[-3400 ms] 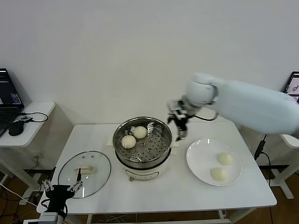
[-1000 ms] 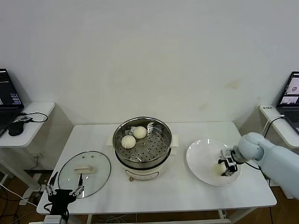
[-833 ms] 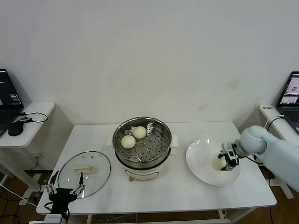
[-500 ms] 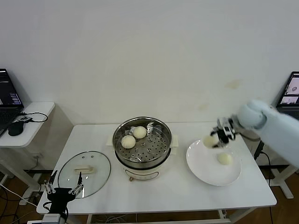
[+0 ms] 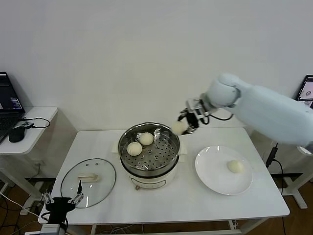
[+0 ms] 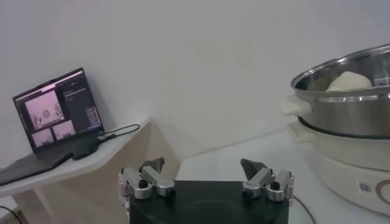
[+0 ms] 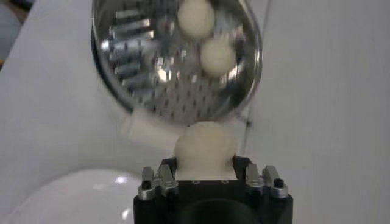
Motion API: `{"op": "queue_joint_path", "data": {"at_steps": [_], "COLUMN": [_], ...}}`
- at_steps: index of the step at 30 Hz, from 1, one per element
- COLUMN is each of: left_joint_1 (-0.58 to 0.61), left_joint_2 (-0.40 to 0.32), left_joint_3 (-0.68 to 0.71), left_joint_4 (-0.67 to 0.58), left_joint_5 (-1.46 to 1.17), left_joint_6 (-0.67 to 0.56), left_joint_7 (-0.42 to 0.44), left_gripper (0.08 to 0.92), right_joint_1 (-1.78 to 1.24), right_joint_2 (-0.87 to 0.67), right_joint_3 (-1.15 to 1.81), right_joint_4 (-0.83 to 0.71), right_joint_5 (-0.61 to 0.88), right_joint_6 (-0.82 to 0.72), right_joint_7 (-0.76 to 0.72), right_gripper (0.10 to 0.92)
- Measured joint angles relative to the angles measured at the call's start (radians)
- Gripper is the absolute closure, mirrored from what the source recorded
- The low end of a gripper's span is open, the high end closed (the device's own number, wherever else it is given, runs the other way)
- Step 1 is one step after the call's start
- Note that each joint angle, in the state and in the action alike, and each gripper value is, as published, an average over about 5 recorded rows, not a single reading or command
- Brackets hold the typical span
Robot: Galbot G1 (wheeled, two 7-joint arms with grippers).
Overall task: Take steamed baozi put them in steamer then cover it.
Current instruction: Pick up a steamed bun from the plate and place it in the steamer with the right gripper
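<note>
My right gripper (image 5: pixel 184 124) is shut on a cream-white baozi (image 5: pixel 179 127) and holds it in the air above the right rim of the steamer (image 5: pixel 172 166). In the right wrist view the held baozi (image 7: pixel 204 148) sits between the fingers, with the steamer (image 7: pixel 116 85) below. Two baozi (image 5: pixel 146 138) (image 5: pixel 134 148) lie on the perforated tray at the steamer's left side. One baozi (image 5: pixel 235 166) lies on the white plate (image 5: pixel 210 176). The glass cover (image 5: pixel 105 186) lies flat on the table at the left. My left gripper (image 5: pixel 61 201) is open and empty at the table's front left edge.
A side desk (image 5: pixel 34 134) with a laptop and a mouse stands at the far left, and shows in the left wrist view (image 6: pixel 91 164). Another laptop (image 5: pixel 307 90) is at the far right. The white table (image 5: pixel 186 208) carries the steamer, plate and cover.
My right gripper took a baozi from the plate, lifted it and carried it left to the steamer's right rim. One baozi is left on the plate. The left arm stayed put.
</note>
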Motion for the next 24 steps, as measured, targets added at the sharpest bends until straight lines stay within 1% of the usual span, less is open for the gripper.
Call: {"op": "queue_joint_path", "data": {"at_steps": [6, 13, 24], "left_joint_1": [0.002, -0.004, -0.006], "left_joint_2": [-0.004, -0.011, -0.013], "left_joint_3": [-0.013, -0.016, -0.022], "left_joint_4": [0.001, 0.008, 0.017], "left_joint_5": [-0.008, -0.012, -0.018], "left_joint_6": [-0.002, -0.003, -0.007], "left_joint_7": [-0.001, -0.002, -0.006], "left_gripper": [0.177, 0.177, 0.177], "right_joint_1": [-0.014, -0.034, -0.043], "right_joint_2": [0.102, 0.196, 0.256], "right_joint_3": [-0.054, -0.108, -0.166], "right_joint_4": [-0.039, -0.093, -0.122], "right_joint_5": [-0.024, -0.085, -0.167], "right_joint_6": [0.085, 0.213, 0.375], "right_joint_7": [0.011, 0.011, -0.017], "right_gripper": [0.436, 0.431, 0.422]}}
